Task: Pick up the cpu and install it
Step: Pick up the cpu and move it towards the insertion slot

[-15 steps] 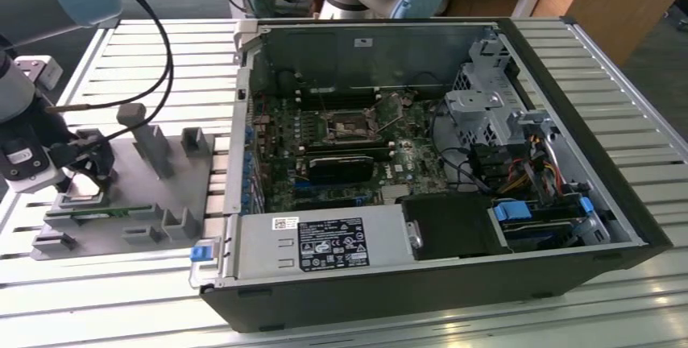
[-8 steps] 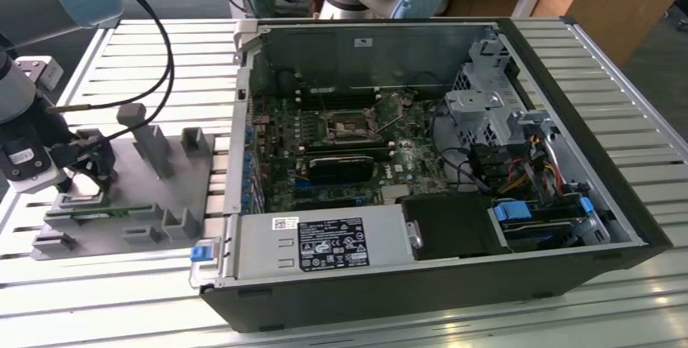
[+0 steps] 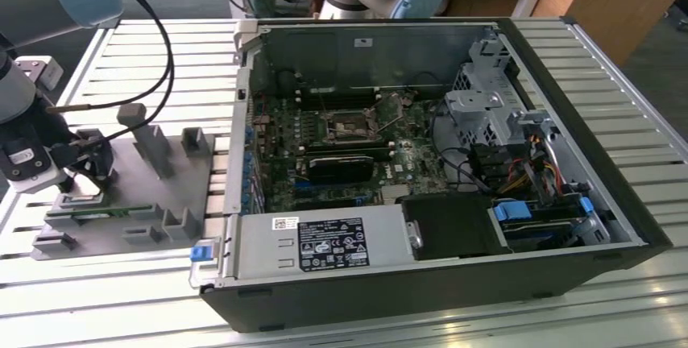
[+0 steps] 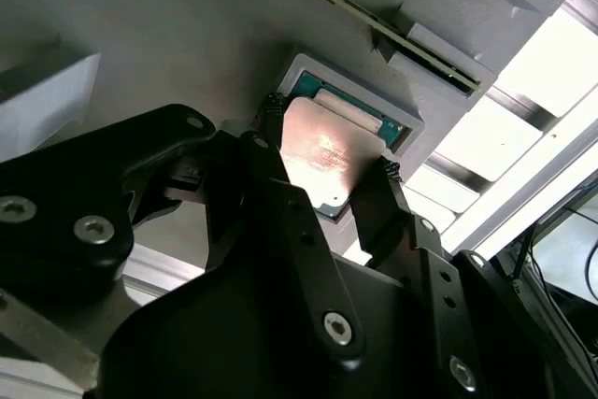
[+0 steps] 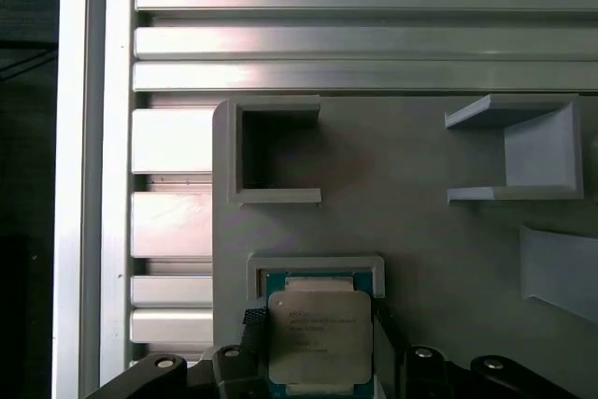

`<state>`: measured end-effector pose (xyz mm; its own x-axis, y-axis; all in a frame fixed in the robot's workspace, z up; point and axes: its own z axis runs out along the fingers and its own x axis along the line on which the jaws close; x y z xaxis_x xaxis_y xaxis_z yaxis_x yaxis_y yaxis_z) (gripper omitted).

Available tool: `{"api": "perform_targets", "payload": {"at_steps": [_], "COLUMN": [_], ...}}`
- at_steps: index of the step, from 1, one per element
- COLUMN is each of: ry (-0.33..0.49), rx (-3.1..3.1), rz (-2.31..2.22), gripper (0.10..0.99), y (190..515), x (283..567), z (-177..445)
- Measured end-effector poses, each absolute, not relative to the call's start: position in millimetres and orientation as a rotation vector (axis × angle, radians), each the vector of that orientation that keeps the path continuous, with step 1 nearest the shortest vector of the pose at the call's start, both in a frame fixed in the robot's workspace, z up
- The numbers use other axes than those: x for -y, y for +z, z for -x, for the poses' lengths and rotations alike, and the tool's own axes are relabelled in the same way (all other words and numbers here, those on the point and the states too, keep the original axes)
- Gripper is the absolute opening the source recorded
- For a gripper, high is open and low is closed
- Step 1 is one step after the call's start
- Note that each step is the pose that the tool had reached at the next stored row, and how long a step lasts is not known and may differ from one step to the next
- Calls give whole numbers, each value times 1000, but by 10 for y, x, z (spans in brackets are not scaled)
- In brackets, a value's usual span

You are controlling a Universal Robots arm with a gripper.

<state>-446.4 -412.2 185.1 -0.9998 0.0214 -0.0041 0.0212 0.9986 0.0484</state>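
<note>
The cpu is a flat square chip with a silver top. It sits between the two black fingers of my gripper, which press on its opposite edges. The chip is at the grey raised pocket on the grey fixture plate, its green board seemingly seated in the pocket. In the exterior view my gripper hangs low over the plate at the exterior view's left. The open socket lies on the motherboard inside the computer case, well to the exterior view's right.
A long green memory stick lies in a slot on the plate by the gripper. Upright grey holders stand on the plate. A black heatsink block sits in the case below the socket. Everything rests on a slatted aluminium table.
</note>
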Motion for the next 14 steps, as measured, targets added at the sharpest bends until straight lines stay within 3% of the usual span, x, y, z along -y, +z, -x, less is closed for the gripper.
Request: {"api": "perform_targets", "payload": {"at_steps": [4,5,14], "ry": [78,78,79], "rx": [-3136,-3136,-3136], "rz": [-34,-34,-30], "gripper": [553,612,612], "y": [1863,1867,1860], "x": [4121,4121,4122], "z": [4464,4465,4465]}}
